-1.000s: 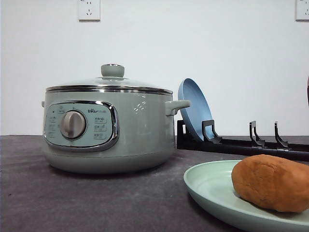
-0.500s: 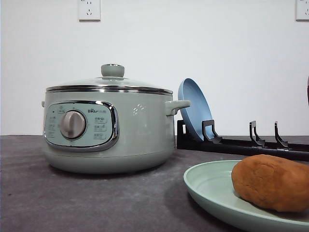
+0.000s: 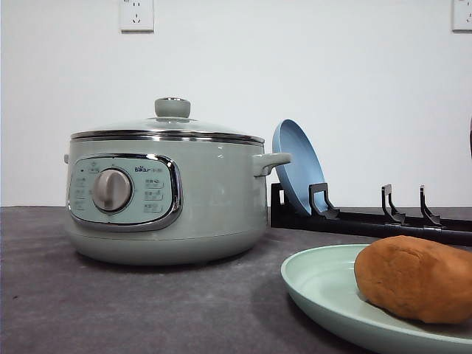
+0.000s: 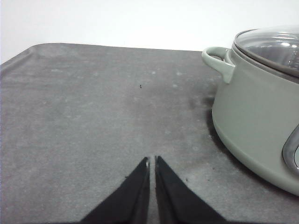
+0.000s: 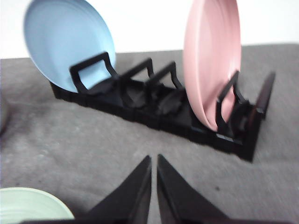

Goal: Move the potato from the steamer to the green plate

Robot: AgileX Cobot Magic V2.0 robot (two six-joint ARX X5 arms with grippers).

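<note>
An orange-brown potato (image 3: 417,279) lies on the pale green plate (image 3: 317,284) at the front right of the table. The sage-green steamer (image 3: 166,188) stands at centre left with its glass lid on; its side and handle appear as the steamer (image 4: 254,112) in the left wrist view. My left gripper (image 4: 152,161) is shut with nothing in it, over bare grey table beside the steamer. In front of the dish rack my right gripper (image 5: 154,158) is likewise shut and holds nothing, with an edge of the green plate (image 5: 28,205) close by.
A black dish rack (image 5: 154,105) stands behind the plate, holding a blue plate (image 5: 67,44) and a pink plate (image 5: 210,56) upright. The blue plate (image 3: 296,166) leans just right of the steamer's handle. The grey table (image 4: 84,116) stretches open left of the steamer.
</note>
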